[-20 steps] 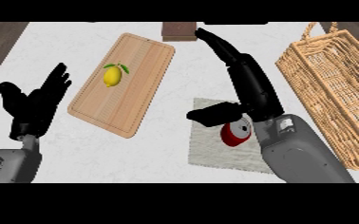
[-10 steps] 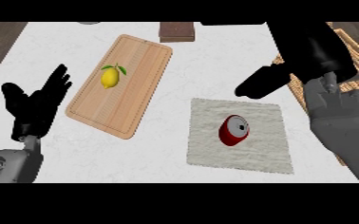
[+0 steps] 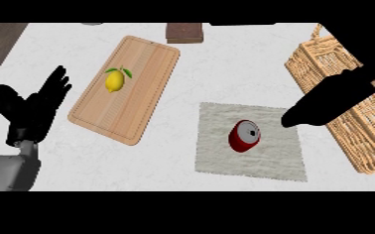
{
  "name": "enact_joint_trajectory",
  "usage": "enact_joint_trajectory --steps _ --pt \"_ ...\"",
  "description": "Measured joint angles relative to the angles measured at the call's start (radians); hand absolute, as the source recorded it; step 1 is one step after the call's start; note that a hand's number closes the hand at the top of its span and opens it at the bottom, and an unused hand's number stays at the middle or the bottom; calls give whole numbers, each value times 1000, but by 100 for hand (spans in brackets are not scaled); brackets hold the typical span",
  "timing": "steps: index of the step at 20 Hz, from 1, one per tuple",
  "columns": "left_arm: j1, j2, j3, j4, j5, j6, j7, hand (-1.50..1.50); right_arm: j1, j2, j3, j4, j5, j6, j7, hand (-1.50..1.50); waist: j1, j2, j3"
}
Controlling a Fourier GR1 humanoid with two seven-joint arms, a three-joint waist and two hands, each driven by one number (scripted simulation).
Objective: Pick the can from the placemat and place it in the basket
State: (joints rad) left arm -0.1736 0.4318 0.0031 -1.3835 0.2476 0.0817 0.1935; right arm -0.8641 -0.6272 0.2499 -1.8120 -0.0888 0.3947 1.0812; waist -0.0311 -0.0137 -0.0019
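Hovering at the right edge, right hand (image 3: pixel 331 101), a dark shape overlapping the basket (image 3: pixel 319 62) and reaching toward the mat's (image 3: pixel 249 163) upper right corner; holding nothing, and whether its fingers are spread or curled cannot be told. Just left of and below that hand, apart from it, can (image 3: pixel 244 135), red with a silver top, standing upright near the middle of the mat. Grey, rough-edged mat flat on the white table (image 3: pixel 219 64), its right side close beside the basket. Wicker basket along the right edge, running from the top toward the lower right. Across the table, near the left edge, left hand (image 3: pixel 36 111) resting with fingers straight and up, spread apart, touching nothing, grey forearm below it. Between that hand and the mat, a tilted wooden board (image 3: pixel 143 104) with a lemon (image 3: pixel 114 81) on its upper half. Beyond the board's top corner, a brown block (image 3: pixel 184 33) at the far edge.
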Motion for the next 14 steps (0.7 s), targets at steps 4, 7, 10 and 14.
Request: enact_joint_trajectory --steps 4,7,10,14 --pt "9 -2 12 4 2 -9 -6 0 78 -73 -67 -119 -145 -6 32 -150 -1 1 1" --pt "12 -17 3 -9 -12 -2 -2 0 171 -114 -120 -229 -175 -24 30 -150 3 3 1" --pt "4 -30 1 -2 -25 -1 -9 0 298 -118 -155 -334 -143 -43 4 -150 6 6 2" --pt "-8 -40 8 5 -36 -10 -14 0 455 -84 -157 -418 -52 -56 -44 -150 16 10 2"
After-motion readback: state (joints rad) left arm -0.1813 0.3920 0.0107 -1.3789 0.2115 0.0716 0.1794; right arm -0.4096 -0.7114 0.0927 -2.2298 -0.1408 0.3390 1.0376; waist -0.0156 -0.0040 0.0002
